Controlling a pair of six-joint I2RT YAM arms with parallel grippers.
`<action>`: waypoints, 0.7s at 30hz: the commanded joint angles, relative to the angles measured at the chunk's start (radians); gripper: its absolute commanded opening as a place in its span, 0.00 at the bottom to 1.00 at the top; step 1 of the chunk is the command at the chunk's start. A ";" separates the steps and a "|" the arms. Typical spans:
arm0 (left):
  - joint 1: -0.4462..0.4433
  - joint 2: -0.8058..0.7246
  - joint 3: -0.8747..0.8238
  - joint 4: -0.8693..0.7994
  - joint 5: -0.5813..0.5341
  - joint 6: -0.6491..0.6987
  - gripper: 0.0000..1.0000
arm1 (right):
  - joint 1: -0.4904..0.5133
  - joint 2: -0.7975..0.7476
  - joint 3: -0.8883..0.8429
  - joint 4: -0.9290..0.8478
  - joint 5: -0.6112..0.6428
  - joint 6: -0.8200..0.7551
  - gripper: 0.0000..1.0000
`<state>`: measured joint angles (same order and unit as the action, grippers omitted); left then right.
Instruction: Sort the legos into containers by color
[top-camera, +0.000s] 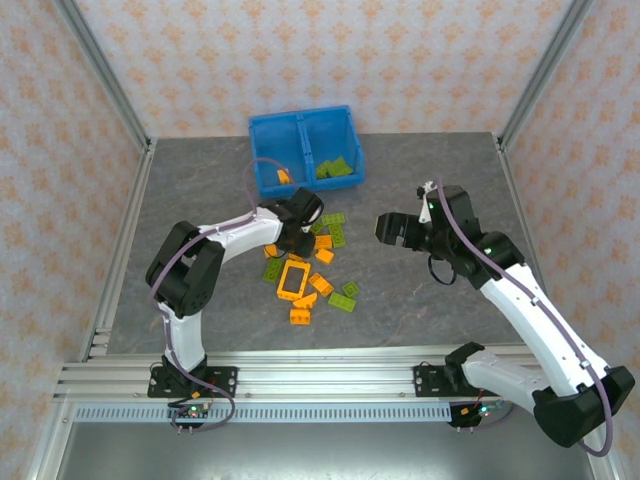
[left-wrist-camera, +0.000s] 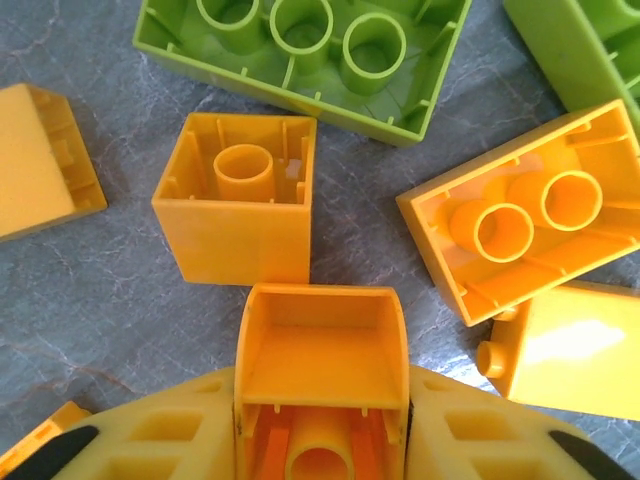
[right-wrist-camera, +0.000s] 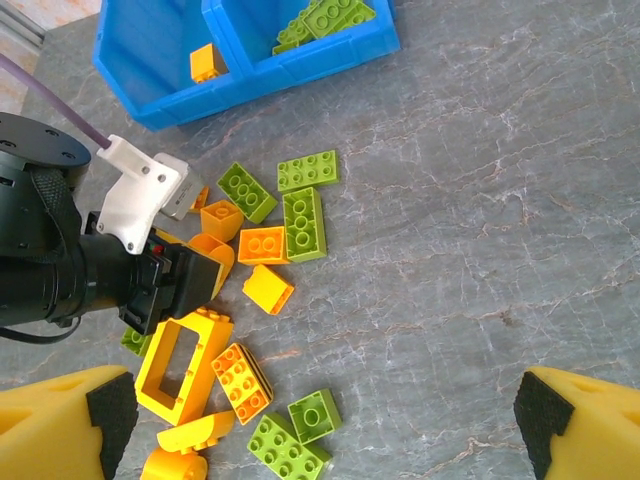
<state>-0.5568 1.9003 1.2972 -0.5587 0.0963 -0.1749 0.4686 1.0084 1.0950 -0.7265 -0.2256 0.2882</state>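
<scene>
Between fingers of left gripper (left-wrist-camera: 322, 425), orange brick (left-wrist-camera: 320, 345), other legos (left-wrist-camera: 232, 215) beyond

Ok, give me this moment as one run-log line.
left fingers: closing on orange brick in pile | right fingers: open, above table | bin: orange piece left, green bricks right | sorting unfinished

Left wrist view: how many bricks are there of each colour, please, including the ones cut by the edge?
Orange bricks: 5, including the orange brick between the left fingers.
Green bricks: 2.
Total: 7. An orange bit in the lower left corner is too cut off to count.
</scene>
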 joint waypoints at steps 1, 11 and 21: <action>-0.007 -0.090 -0.017 0.022 0.010 -0.017 0.32 | 0.004 -0.026 0.037 0.002 0.005 0.037 0.98; 0.020 -0.211 0.309 -0.065 -0.114 0.057 0.31 | 0.005 0.097 0.069 0.236 0.105 0.239 0.98; 0.174 0.236 0.844 -0.093 -0.207 0.049 0.29 | 0.004 0.297 0.193 0.254 0.159 0.274 0.98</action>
<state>-0.4057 2.0193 2.0609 -0.6044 -0.0528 -0.1307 0.4686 1.2858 1.2457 -0.4950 -0.1070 0.5350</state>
